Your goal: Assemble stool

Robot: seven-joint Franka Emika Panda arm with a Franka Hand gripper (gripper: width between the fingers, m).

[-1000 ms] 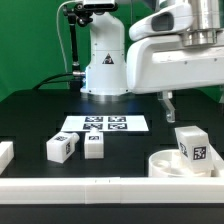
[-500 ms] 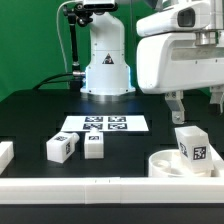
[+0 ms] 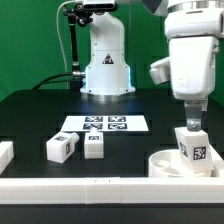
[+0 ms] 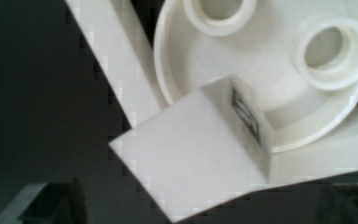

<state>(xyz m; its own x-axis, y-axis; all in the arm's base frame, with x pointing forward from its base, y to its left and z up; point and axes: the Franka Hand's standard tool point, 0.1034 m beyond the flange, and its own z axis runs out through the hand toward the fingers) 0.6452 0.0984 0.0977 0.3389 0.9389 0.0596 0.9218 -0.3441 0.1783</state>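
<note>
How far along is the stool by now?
Early on. Done: one leg stands on the round seat, though whether it is fastened I cannot tell. In hand: nothing; the open gripper hovers over that leg. Left: a loose leg and its neighbour lie on the table.

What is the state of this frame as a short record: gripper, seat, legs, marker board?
gripper: open, empty, hovers straight above the upright leg
upright leg: at the rim of the seat, tag toward the exterior camera; on the seat or behind it, cannot tell
seat: round disc, at the exterior view's right
marker board: flat on the table, middle
loose legs: two, the second close by, not touching, in front of the marker board
</note>
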